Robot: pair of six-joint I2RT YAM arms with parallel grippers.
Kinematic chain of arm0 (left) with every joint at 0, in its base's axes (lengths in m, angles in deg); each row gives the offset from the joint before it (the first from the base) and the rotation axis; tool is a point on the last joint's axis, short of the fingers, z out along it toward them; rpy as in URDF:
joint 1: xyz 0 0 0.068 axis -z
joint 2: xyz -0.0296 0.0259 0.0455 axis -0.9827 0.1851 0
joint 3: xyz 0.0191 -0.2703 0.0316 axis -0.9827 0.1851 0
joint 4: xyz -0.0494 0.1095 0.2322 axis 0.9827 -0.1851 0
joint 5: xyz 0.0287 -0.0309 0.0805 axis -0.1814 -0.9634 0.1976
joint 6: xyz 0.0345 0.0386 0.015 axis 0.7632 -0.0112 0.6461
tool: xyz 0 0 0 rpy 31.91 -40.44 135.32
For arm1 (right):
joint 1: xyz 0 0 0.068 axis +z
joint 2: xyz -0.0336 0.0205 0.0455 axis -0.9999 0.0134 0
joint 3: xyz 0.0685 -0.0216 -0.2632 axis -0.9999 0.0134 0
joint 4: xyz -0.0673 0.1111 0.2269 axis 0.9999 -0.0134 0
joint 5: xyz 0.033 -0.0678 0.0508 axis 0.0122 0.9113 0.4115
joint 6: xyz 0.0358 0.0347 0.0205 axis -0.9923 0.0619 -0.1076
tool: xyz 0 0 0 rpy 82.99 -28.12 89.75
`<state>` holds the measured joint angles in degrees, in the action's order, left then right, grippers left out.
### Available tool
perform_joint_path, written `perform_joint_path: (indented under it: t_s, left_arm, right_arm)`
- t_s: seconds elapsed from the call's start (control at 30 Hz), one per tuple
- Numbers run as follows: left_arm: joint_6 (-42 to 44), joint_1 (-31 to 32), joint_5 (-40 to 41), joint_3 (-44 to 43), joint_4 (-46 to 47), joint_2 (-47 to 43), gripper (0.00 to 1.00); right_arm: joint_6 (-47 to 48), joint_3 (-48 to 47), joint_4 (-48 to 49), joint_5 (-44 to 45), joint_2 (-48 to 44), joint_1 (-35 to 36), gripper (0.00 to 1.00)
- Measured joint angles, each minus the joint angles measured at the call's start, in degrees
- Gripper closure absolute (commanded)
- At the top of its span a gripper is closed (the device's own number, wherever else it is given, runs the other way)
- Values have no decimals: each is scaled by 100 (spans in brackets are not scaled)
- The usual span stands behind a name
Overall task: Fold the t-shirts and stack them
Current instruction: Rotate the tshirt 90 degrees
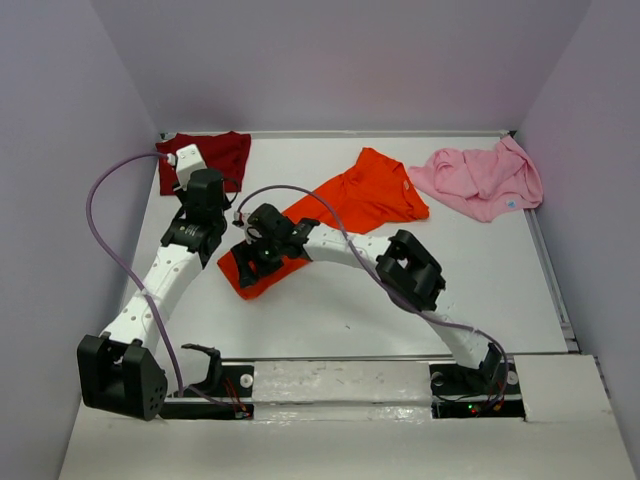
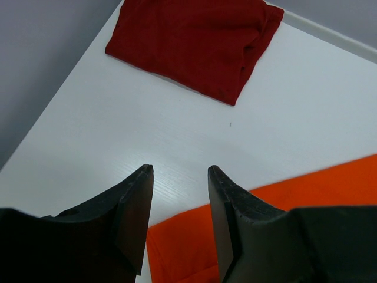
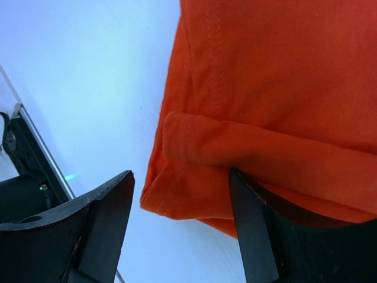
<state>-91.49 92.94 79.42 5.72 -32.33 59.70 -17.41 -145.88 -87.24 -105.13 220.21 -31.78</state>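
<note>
The left jaws hung half open and empty beside the orange shirt (image 1: 370, 195), the right jaws gaped astride its rolled corner, the latter apparently set to pinch the hem

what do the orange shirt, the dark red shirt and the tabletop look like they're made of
Orange t-shirt: soft knit cloth, probably cotton jersey, matte; stitched hem and limp folds show. Dark red t-shirt: likewise matte cloth, slightly fuzzy, lying in soft layers. Table: hard, smooth white board, perhaps laminate or painted wood; faint grain lines, slight sheen.
</note>
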Motion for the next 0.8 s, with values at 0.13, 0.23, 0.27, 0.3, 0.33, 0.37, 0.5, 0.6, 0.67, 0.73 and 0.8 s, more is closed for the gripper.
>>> perform_joint_path:
  t_s: [0.13, 0.23, 0.27, 0.3, 0.33, 0.37, 0.5, 0.6, 0.67, 0.73, 0.8]
  left_arm:
    - [4, 0, 0, 0, 2, 0, 48]
    - [4, 0, 0, 0, 7, 0, 48]
    - [4, 0, 0, 0, 9, 0, 48]
    - [4, 0, 0, 0, 9, 0, 48]
    - [4, 0, 0, 0, 11, 0, 48]
    - [4, 0, 0, 0, 13, 0, 48]
    - [4, 0, -4, 0, 20, 0, 48]
    - [4, 0, -13, 0, 28, 0, 48]
    - [4, 0, -20, 0, 31, 0, 48]
    - [2, -9, -39, 0, 33, 2, 48]
    - [2, -22, -63, 0, 35, 2, 48]
  right_arm:
    - [-63, 57, 149, -83, 151, -15, 30]
    - [-85, 415, 455, -107, -7, -35, 30]
    - [-83, 590, 544, -105, -94, -35, 30]
    - [-83, 787, 671, -105, -190, -35, 30]
    - [-85, 1001, 737, -103, -317, -37, 30]
    - [-85, 1196, 778, -98, -433, -35, 30]
    - [-153, 2358, 922, -33, -1178, -31, 31]
    - [-297, 3405, 1088, 111, -1869, -9, 31]
    - [-450, 4162, 1161, 195, -2444, 15, 31]
    - [-623, 4811, 1126, 297, -2962, 42, 31]
    - [-815, 5421, 1167, 376, -3456, 48, 31]
